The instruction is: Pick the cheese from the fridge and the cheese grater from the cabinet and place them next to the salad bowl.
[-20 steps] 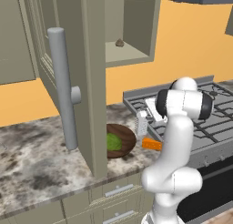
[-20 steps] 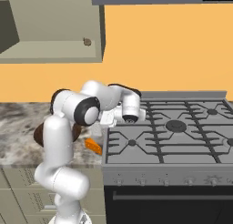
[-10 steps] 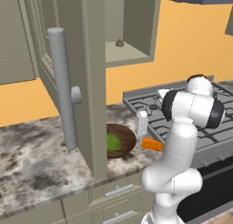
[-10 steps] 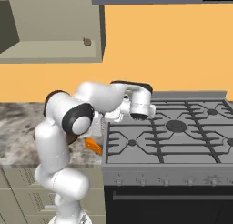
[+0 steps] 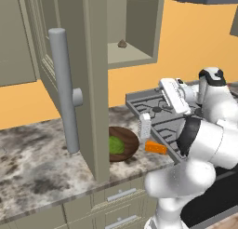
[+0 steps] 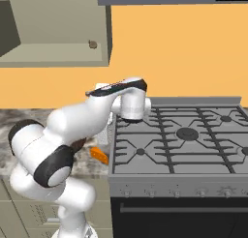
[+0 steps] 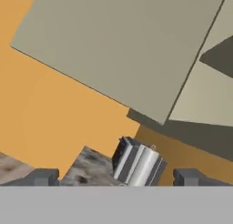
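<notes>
Claw (image 7: 116, 177) spread wide, nothing in it, hovering up on the stove side of the cheese grater (image 5: 144, 126). Grater standing on the counter (image 5: 37, 170) just beside the salad bowl (image 5: 122, 144), cheese (image 5: 155, 147) close by. Looks basically done; just needs backing away clean without knocking the grater.

Left base view sits behind-left of the arm, looking forward and down past the open cabinet (image 5: 93, 60) door to the counter (image 5: 37, 158) and stove (image 5: 158, 107). Right base view looks from behind-right over the same stove (image 6: 184, 140) and counter edge. Hand view is rolled, aimed up at the cabinet underside (image 7: 123, 45) and wall.
</notes>
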